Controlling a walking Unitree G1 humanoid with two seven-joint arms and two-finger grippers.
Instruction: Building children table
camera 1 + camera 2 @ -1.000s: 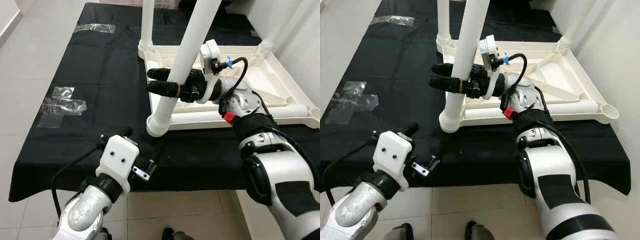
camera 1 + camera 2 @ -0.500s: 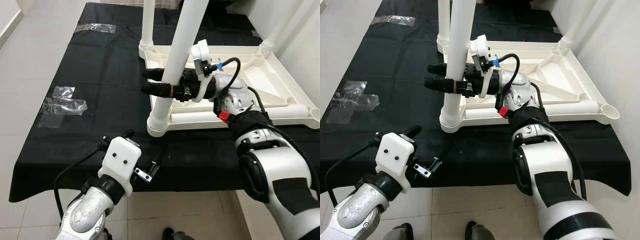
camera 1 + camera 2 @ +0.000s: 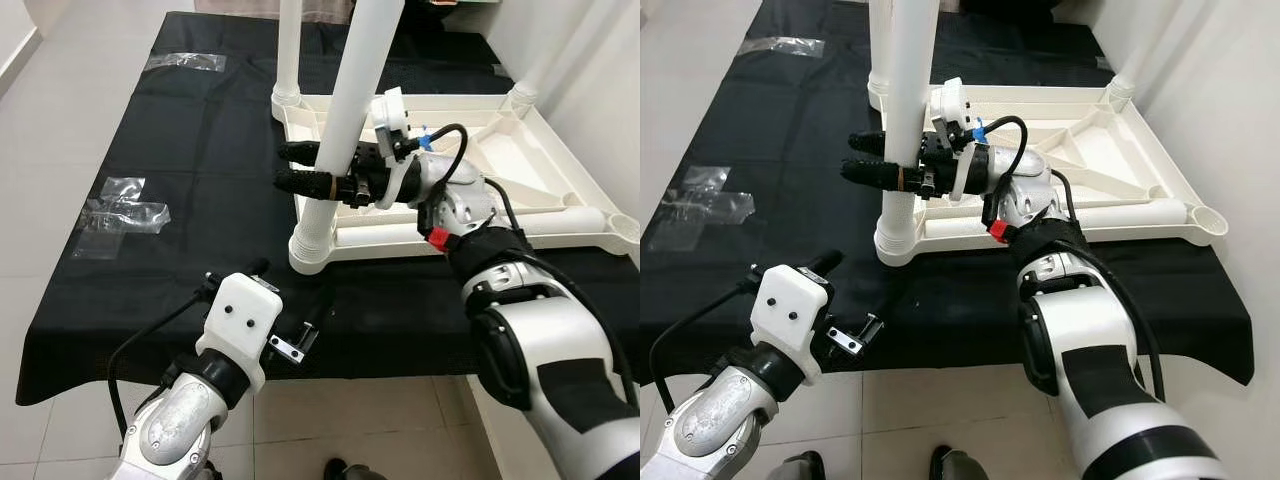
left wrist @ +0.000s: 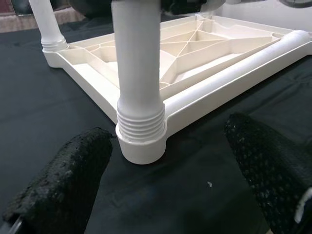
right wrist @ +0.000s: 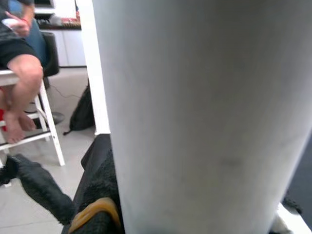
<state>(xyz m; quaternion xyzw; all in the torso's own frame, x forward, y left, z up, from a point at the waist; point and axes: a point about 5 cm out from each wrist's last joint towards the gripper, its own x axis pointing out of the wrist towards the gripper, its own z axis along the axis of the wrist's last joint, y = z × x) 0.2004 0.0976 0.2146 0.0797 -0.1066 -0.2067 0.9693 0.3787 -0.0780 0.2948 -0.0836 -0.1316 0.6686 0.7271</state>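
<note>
Children's table top, cream moulded plastic, lies underside up on a black cloth-covered table, ribs facing the ceiling so the corner sockets are reachable. One white tubular plastic leg stands in the near-left corner socket; its ribbed collar sits at the socket mouth, leaning slightly, so it looks not fully seated. A second leg stands upright in the far-left corner. A third leg lies flat along the top's near edge, presumably parked for a later corner.

Right gripper reaches across from the right, black fingers clamped on either side of the near-left leg at mid-height. A grip there probably gives leverage to straighten and press or twist it home.

Left gripper hovers low over the cloth just before that socket, fingers spread wide apart, holding nothing. My guess: positioned to brace the corner.

Strips of clear tape lie flat on the cloth at the left, well apart from the top. Another strip lies farther back.

A person sits on a white chair beyond the table.
</note>
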